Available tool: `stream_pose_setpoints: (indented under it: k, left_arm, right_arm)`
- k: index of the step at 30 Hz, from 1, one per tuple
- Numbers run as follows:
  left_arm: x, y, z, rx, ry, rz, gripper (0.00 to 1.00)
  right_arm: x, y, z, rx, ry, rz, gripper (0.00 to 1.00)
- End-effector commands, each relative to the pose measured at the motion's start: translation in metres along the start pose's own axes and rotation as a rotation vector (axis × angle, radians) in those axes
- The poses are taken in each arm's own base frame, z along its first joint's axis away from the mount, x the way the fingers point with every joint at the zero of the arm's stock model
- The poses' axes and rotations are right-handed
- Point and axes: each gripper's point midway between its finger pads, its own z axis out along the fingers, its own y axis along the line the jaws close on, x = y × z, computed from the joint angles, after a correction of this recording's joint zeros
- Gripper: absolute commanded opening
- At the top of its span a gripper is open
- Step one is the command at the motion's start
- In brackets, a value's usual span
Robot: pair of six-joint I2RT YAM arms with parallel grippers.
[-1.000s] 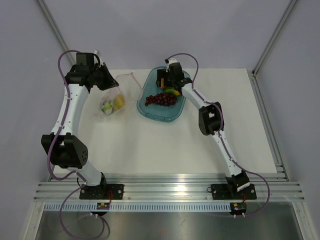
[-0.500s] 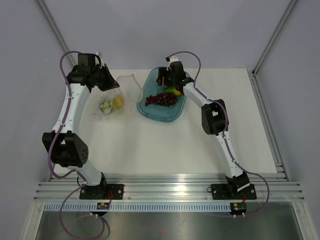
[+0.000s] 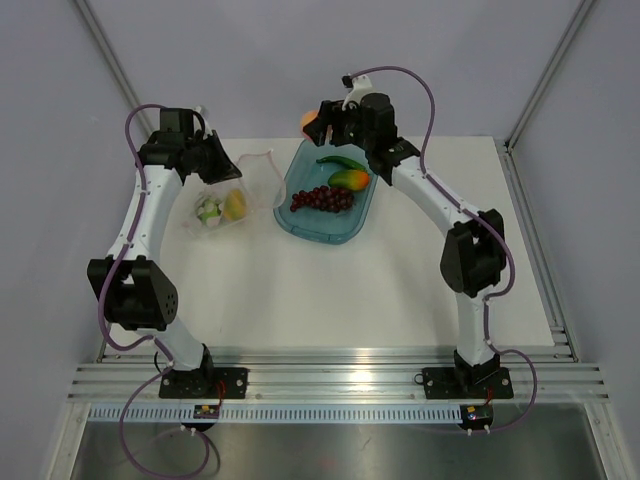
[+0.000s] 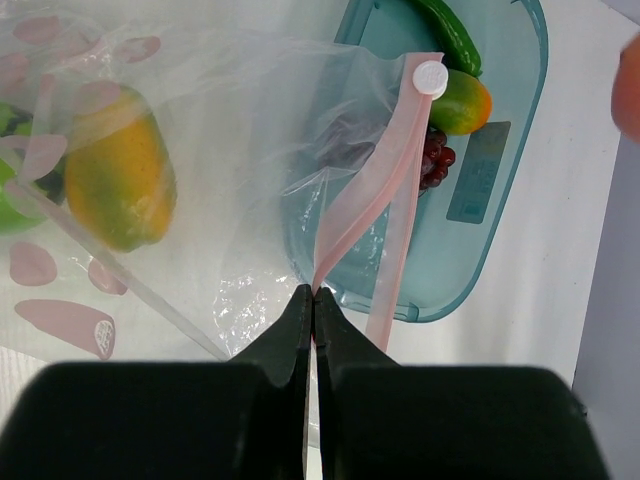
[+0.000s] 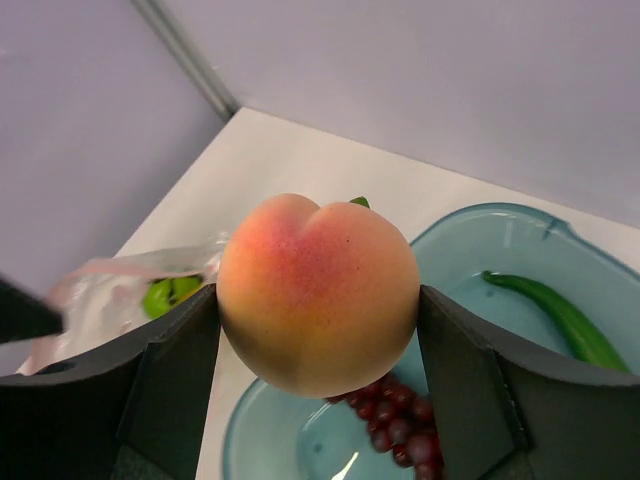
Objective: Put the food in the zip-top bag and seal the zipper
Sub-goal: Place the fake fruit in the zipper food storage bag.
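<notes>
From my remote seat I see the right gripper point(image 5: 318, 335) clamped on the peach point(image 5: 318, 295), one dark finger pressed to each side of it. The fruit is held in the air near the far left corner of the teal tray point(image 3: 300, 225). The left gripper point(image 4: 312, 312) has its jaws together, pinching the pink zipper point(image 4: 385, 220) of the zip-top bag point(image 4: 230, 150). The clear bag spreads across the table point(image 3: 350, 290), just left of the tray, with its zipper strip held up in the air. Inside the bag lie one mango point(image 4: 120, 180) and, beside it, the green round fruit point(image 3: 210, 211). In the tray sit a second mango point(image 3: 349, 179), the grape bunch point(image 3: 322, 199) and a long green pod point(image 3: 340, 161).
</notes>
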Motion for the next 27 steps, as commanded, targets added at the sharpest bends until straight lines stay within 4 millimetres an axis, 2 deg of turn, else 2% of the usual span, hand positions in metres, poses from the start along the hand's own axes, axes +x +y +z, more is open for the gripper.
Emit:
stream_pose_setpoints:
  k: [1, 2, 3, 10, 15, 17, 18, 20, 23, 24, 26, 27]
  left_arm:
    - [-0.016, -0.019, -0.008, 0.069, -0.046, 0.046, 0.00]
    - [-0.015, -0.020, -0.009, 0.072, -0.046, 0.046, 0.00]
    - [-0.015, -0.021, -0.010, 0.078, -0.045, 0.046, 0.00]
    - [-0.013, -0.028, -0.021, 0.097, -0.056, 0.054, 0.00]
    - [-0.013, -0.032, -0.029, 0.110, -0.065, 0.060, 0.00]
    - [-0.014, -0.034, -0.031, 0.118, -0.068, 0.063, 0.00]
    - [-0.013, -0.036, -0.034, 0.126, -0.068, 0.065, 0.00]
    - [-0.015, -0.040, -0.038, 0.136, -0.076, 0.068, 0.00]
    - [-0.015, -0.045, -0.043, 0.154, -0.081, 0.066, 0.00]
    - [-0.015, -0.046, -0.045, 0.160, -0.081, 0.066, 0.00]
    - [-0.016, -0.050, -0.049, 0.172, -0.089, 0.064, 0.00]
    - [-0.015, -0.051, -0.051, 0.177, -0.089, 0.064, 0.00]
  right_arm:
    - [-0.017, 0.083, -0.028, -0.179, -0.046, -0.017, 0.60]
    - [-0.021, 0.094, -0.036, -0.199, -0.053, -0.017, 0.61]
    - [-0.012, 0.111, -0.039, -0.226, -0.037, -0.014, 0.61]
    - [0.014, 0.170, -0.043, -0.325, 0.032, 0.000, 0.60]
    - [0.043, 0.179, -0.032, -0.331, 0.095, 0.031, 0.60]
    - [0.055, 0.175, -0.025, -0.320, 0.123, 0.037, 0.60]
    - [0.054, 0.175, -0.023, -0.318, 0.117, 0.037, 0.61]
    - [0.071, 0.167, -0.017, -0.291, 0.165, 0.043, 0.61]
    - [0.079, 0.168, -0.010, -0.296, 0.193, 0.046, 0.61]
    - [0.077, 0.169, -0.008, -0.299, 0.189, 0.044, 0.61]
    - [0.086, 0.166, -0.003, -0.294, 0.215, 0.042, 0.61]
    - [0.082, 0.169, -0.002, -0.302, 0.212, 0.041, 0.62]
